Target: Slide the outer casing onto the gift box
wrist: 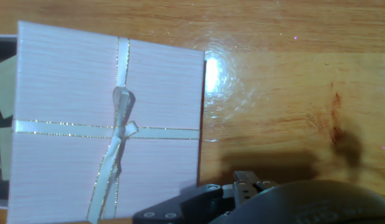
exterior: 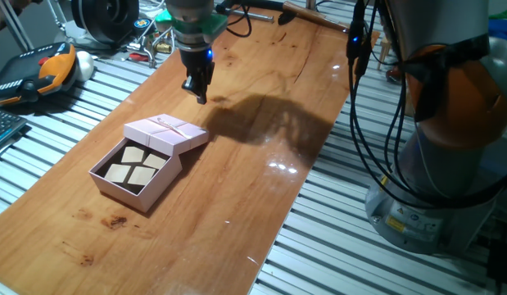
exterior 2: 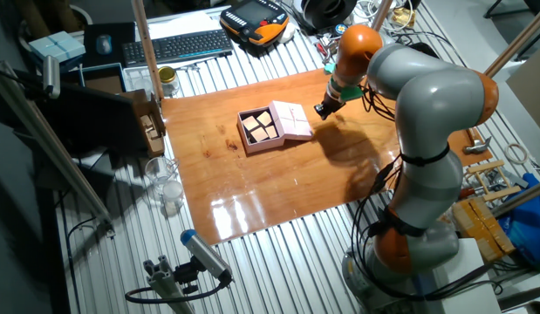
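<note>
Outer casing sits left of centre in one fixed view, resting partly over the far edge of the gift box, so it covers only that end; four tan squares show uncovered in the dark interior. Ribbon and small bow cross the lid in the hand view. Both lie on the wooden surface. Claw hangs above the surface, upper centre of frame, apart from the casing, fingers pressed together, holding nothing.

Glossy wooden table; matt ribbed-card outer casing with satin ribbon.
</note>
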